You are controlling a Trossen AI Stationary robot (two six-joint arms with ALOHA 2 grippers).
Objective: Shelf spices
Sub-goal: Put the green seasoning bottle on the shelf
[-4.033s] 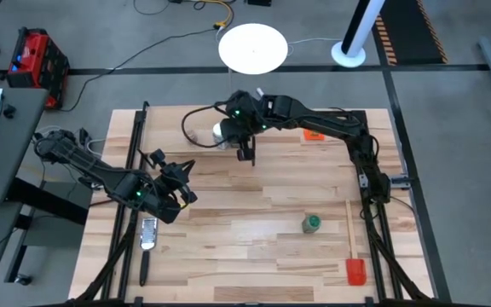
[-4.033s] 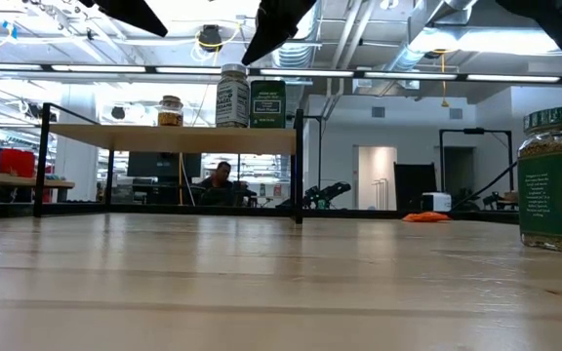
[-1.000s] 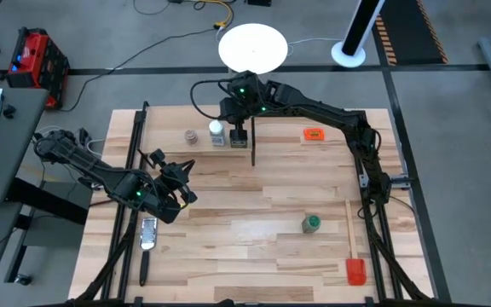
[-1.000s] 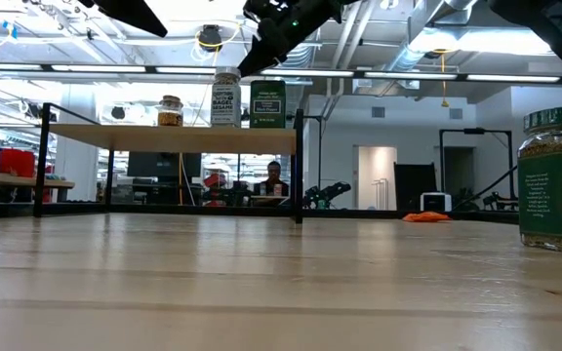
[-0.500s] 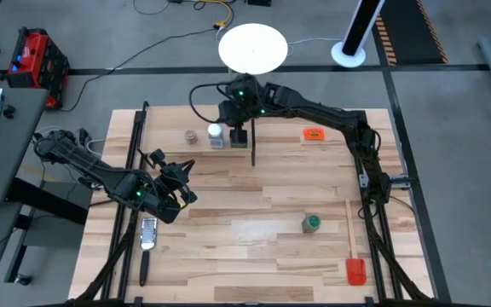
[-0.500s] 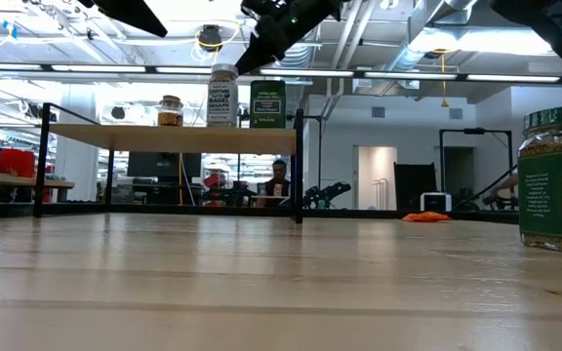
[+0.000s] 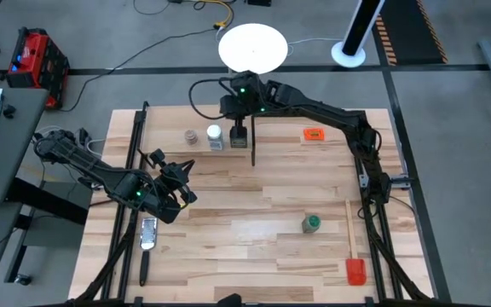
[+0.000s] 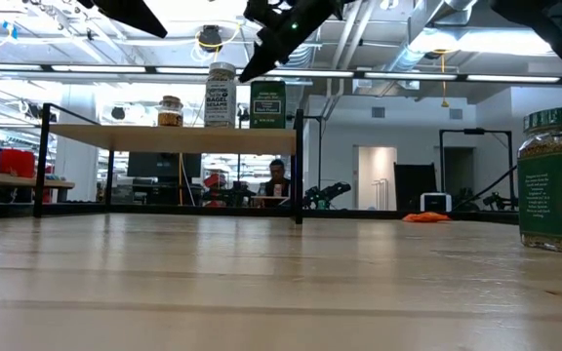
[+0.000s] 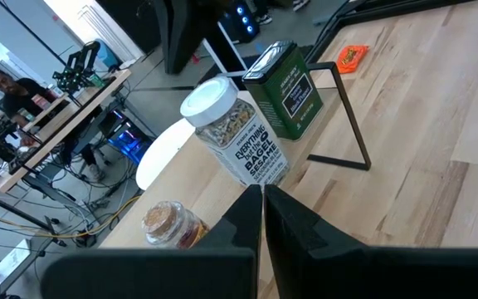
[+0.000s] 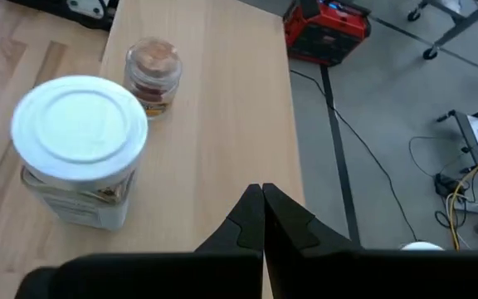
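Right gripper [image 7: 233, 109] pressed together, poised above the shelf [image 7: 196, 147]; left gripper [image 7: 180, 191] likewise closed, over the surface [image 7: 254, 239].

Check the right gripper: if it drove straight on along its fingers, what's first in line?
Probably bare shelf plank. The right gripper, shut, points down at the wood beside the white-lidded jar, which sits off to one side, the brownish jar beyond it. Depth is unclear, so it might pass the plank's edge.
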